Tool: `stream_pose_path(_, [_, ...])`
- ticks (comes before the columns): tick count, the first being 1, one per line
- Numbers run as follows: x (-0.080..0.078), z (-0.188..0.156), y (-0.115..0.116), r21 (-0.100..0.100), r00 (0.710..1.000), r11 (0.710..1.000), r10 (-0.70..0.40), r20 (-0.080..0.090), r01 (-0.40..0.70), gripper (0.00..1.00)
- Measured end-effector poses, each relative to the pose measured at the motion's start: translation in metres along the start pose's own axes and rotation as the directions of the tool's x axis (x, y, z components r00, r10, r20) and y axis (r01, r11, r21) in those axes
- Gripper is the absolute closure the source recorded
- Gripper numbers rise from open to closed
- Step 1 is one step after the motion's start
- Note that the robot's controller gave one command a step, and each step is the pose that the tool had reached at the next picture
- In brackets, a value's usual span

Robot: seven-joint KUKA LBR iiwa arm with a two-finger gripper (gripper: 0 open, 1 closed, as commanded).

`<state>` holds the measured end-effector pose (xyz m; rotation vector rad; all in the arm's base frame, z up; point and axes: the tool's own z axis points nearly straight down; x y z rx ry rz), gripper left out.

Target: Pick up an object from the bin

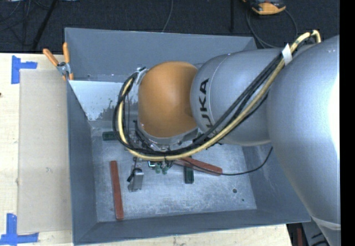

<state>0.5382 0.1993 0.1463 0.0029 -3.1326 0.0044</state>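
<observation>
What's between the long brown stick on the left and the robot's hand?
Just bare grey bin floor between the long brown stick and the hand, as the camera view shows.

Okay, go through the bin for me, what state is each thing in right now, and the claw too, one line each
Claw: open, low over the floor of the bin, nothing between its fingers.
Long reddish-brown stick: lying flat near the view's left wall, apart from the claw.
Second reddish-brown stick: lying flat, one end hidden under the arm.
Small dark piece: on the floor by the left wall, too small to identify.
</observation>
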Motion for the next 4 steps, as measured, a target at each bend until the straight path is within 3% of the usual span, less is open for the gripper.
stream_pose_path(1, [-0.030,0.005,-0.121,0.000,0.984,0.984,0.177,0.008,-0.177,0.00])
stream_pose_path(2, [-0.003,0.071,-0.182,0.000,0.993,0.993,-0.119,0.001,0.119,0.00])
stream_pose_path(3, [-0.005,0.069,-0.180,-0.003,0.993,0.993,-0.118,0.007,0.118,1.00])
stream_pose_path(4, [0.008,-0.056,-0.176,0.002,0.942,0.942,-0.336,0.015,0.336,1.00])
